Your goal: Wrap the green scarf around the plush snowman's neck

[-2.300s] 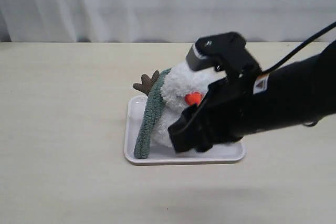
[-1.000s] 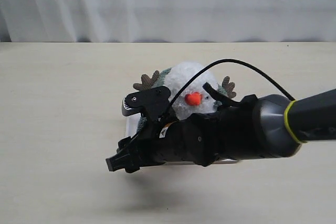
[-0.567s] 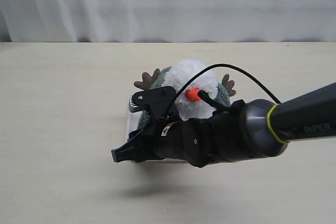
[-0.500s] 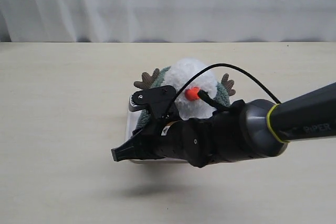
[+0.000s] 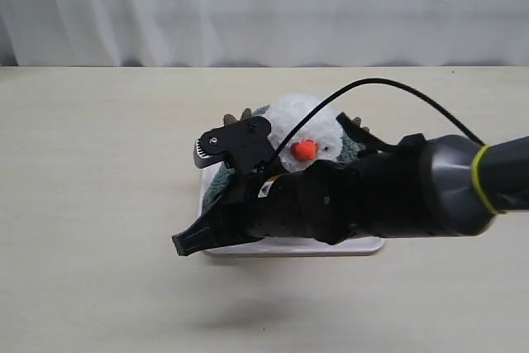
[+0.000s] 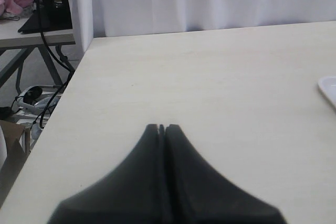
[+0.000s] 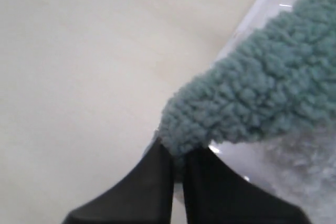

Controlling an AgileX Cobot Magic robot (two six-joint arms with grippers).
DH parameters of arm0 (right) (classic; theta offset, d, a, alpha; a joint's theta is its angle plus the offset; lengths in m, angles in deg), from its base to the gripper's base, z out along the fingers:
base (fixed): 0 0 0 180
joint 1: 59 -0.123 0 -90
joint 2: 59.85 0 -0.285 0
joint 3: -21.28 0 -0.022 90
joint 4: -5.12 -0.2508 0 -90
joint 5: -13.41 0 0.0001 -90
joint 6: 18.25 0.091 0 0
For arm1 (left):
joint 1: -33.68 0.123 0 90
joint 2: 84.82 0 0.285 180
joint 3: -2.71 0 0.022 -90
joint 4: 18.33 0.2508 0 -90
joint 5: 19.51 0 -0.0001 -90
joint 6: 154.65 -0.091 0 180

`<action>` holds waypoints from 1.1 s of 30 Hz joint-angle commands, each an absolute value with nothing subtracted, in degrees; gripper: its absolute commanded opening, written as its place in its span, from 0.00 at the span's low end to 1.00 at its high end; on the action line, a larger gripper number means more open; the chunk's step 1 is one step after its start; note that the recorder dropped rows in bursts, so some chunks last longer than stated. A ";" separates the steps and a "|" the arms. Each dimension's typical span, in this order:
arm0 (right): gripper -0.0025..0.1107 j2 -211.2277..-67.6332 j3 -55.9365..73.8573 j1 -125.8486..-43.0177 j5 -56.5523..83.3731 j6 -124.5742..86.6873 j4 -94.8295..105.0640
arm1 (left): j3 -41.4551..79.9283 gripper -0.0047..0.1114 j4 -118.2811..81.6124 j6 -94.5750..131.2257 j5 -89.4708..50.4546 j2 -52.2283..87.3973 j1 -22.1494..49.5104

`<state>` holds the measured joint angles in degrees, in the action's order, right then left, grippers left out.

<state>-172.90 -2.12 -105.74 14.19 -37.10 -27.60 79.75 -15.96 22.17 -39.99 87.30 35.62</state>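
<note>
The right arm (image 5: 372, 200) has swung across the snowman (image 5: 307, 120), on a tray (image 5: 289, 246) mid-way along the bench (image 5: 99, 204). Its gripper (image 7: 178, 153) now clamps the scarf (image 7: 262, 93) end, ready for wrapping. The left gripper (image 6: 162, 128), pressed together, idles near a bench edge.

No words or numbers can be read in any view. Tiny white and orange sticker (image 5: 266, 190) sits on big black round robot arm (image 5: 372, 196), too small to read. Nothing written on pale table top, white curtain or white tray.
</note>
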 commanded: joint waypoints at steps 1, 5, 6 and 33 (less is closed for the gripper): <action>0.06 -168.49 -1.95 -105.48 6.36 -40.32 -25.12 | 79.93 0.04 -16.07 22.35 -39.24 87.40 35.69; 0.06 -166.03 -1.95 -105.48 0.09 -37.94 -16.63 | 79.93 0.04 -16.07 22.35 -39.24 87.40 35.69; 0.06 -165.40 -1.95 -105.48 -1.65 -35.93 -12.42 | 79.93 0.04 -16.07 22.35 -39.24 87.40 35.69; 0.06 -164.40 -2.19 -105.48 -27.35 -0.67 31.74 | 79.93 0.04 -16.07 22.35 -39.34 87.40 35.69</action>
